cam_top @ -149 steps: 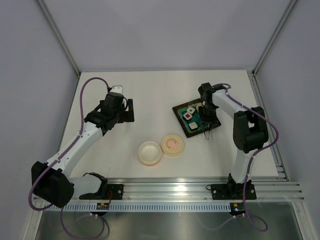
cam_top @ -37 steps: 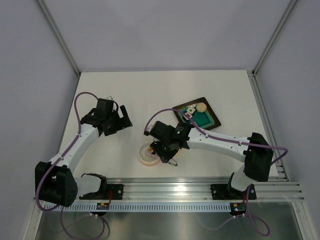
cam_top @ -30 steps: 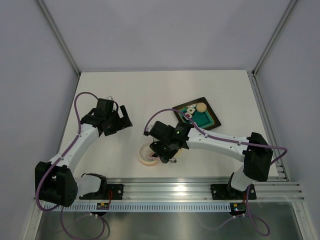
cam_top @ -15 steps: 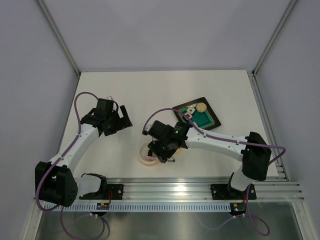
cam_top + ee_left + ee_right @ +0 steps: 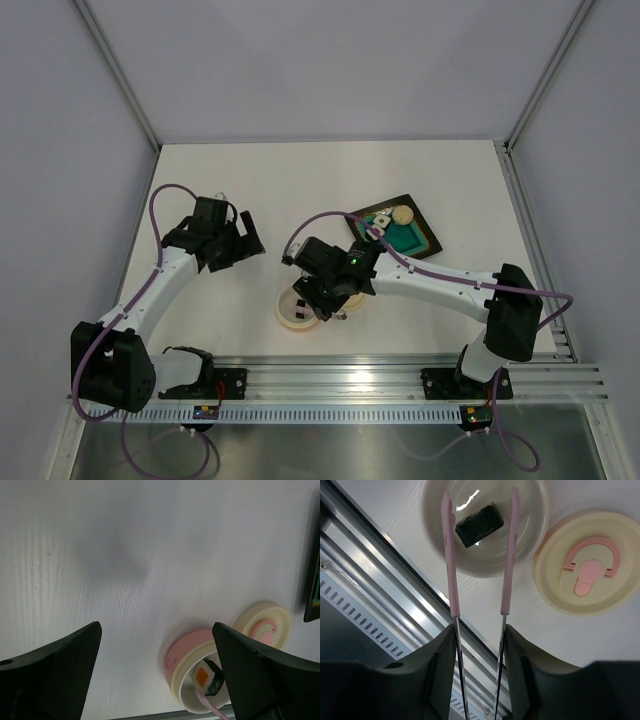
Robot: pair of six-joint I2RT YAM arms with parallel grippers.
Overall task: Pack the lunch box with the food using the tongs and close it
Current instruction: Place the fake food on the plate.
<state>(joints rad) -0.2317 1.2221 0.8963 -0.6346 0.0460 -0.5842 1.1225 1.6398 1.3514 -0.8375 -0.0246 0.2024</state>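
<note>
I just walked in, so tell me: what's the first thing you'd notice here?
The pink tongs held in the right hand reach over the round lunch box near the front of the table, tips either side of a dark roll lying inside. Its lid, with a pink mark, lies right beside it.

Lunch box (image 5: 532,520): smooth glossy cream plastic w/ highlights; lid (image 5: 592,562): matt cream plastic, pink inlay; tongs (image 5: 451,565): matt pink plastic tips on thin bare-metal arms; food piece (image 5: 479,524): dull black wrap; table (image 5: 150,555): white, matt, fine-grained; rail (image 5: 375,560): brushed metal, semi-gloss.
</note>
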